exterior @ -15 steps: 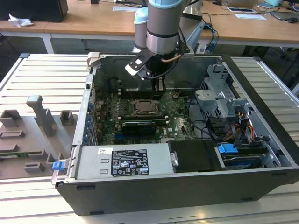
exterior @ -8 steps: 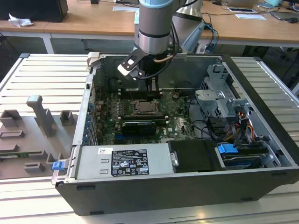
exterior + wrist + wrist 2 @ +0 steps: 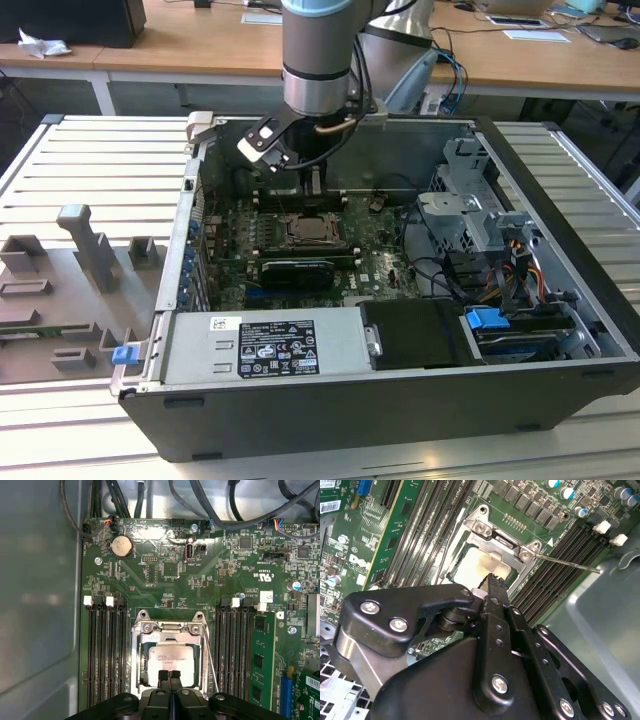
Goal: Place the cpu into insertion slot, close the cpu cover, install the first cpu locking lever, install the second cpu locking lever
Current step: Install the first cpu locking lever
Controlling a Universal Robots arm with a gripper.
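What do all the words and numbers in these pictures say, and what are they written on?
Nothing here can be quoted: all the print is too small to read.
black label with white print, on the power supply box: unreadable.
Dark print on the cpu: unreadable.
white lettering on the green circuit board: unreadable.
white sticker on that board: unreadable.

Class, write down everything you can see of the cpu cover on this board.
The cpu cover is a thin silver metal frame with a large square window, through which the pale cpu shows. It appears to lie flat around the cpu on the green board, between the black memory slots. Two screws sit by one end. The gripper, fingers together, hangs over the middle; contact cannot be told.
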